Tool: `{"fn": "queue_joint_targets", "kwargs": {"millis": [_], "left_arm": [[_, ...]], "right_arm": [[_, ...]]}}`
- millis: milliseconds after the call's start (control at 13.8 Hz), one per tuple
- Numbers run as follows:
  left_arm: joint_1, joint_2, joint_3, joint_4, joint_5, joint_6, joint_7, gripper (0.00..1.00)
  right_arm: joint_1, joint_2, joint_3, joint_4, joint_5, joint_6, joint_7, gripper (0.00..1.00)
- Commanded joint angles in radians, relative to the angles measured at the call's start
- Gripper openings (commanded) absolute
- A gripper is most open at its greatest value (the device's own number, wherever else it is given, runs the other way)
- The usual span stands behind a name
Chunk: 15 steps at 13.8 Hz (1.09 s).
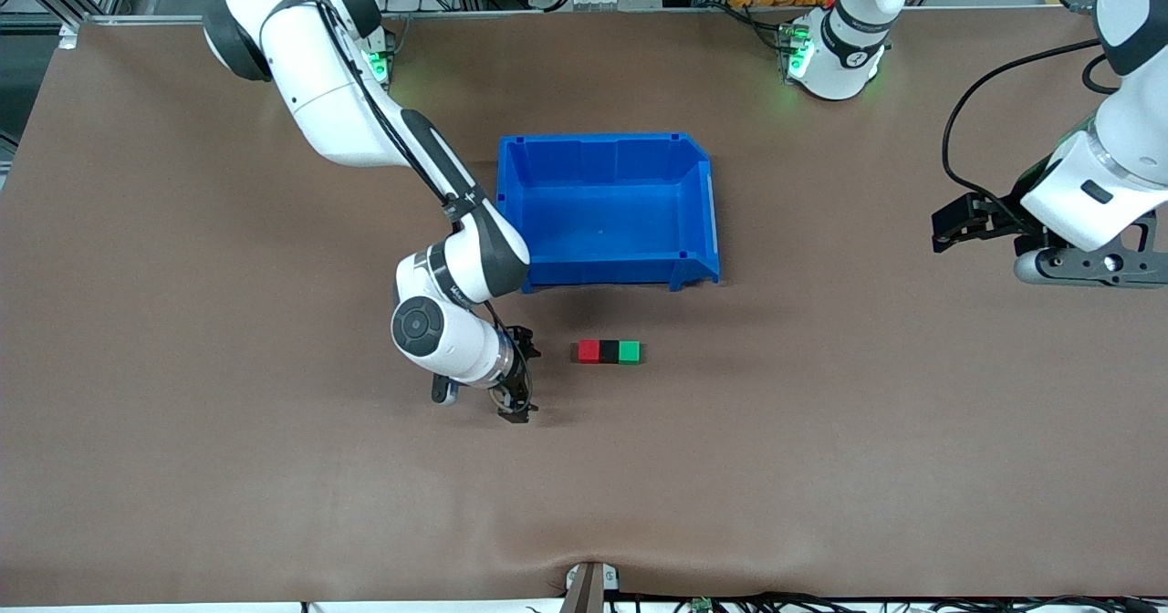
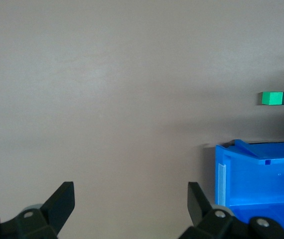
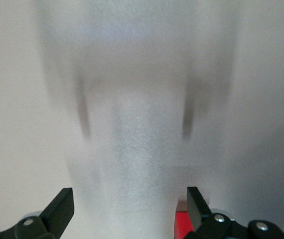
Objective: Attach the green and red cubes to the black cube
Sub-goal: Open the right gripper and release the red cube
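Red cube [image 1: 589, 351], black cube [image 1: 609, 351] and green cube [image 1: 629, 351] sit touching in a row, nearer the camera than the blue bin [image 1: 607, 271]; right gripper [image 1: 520, 383] spread, empty, just beside them; left gripper [image 1: 954, 228] spread, waiting at its end of the table.

Red cube [image 1: 589, 351], black cube [image 1: 609, 351], green cube [image 1: 629, 351]; blue bin [image 1: 606, 271]; brown table [image 1: 821, 431].
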State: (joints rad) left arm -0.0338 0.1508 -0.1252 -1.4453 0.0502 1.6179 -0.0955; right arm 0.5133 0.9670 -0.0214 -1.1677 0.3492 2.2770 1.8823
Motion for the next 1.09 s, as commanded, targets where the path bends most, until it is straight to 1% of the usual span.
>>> {"fn": "queue_joint_targets", "kwargs": {"millis": [0, 218, 436, 727, 1018], "left_arm": [[0.000, -0.005, -0.002, 0.006, 0.013, 0.003, 0.014, 1.00], [-0.009, -0.005, -0.002, 0.006, 0.014, 0.007, 0.010, 1.00], [0.003, -0.005, -0.002, 0.006, 0.014, 0.007, 0.013, 1.00], [-0.001, -0.005, -0.001, 0.008, 0.014, 0.007, 0.013, 1.00], [0.000, -0.005, -0.001, 0.008, 0.014, 0.007, 0.013, 1.00]], "right_arm": [[-0.027, -0.021, 0.017, -0.009, -0.015, -0.020, -0.057, 1.00], [-0.050, -0.034, 0.017, -0.009, -0.015, -0.028, -0.092, 1.00], [-0.078, -0.048, 0.017, -0.009, -0.015, -0.085, -0.165, 1.00], [-0.101, -0.059, 0.014, -0.009, -0.015, -0.117, -0.230, 1.00], [-0.136, -0.065, 0.029, -0.009, -0.010, -0.123, -0.241, 1.00]]}}
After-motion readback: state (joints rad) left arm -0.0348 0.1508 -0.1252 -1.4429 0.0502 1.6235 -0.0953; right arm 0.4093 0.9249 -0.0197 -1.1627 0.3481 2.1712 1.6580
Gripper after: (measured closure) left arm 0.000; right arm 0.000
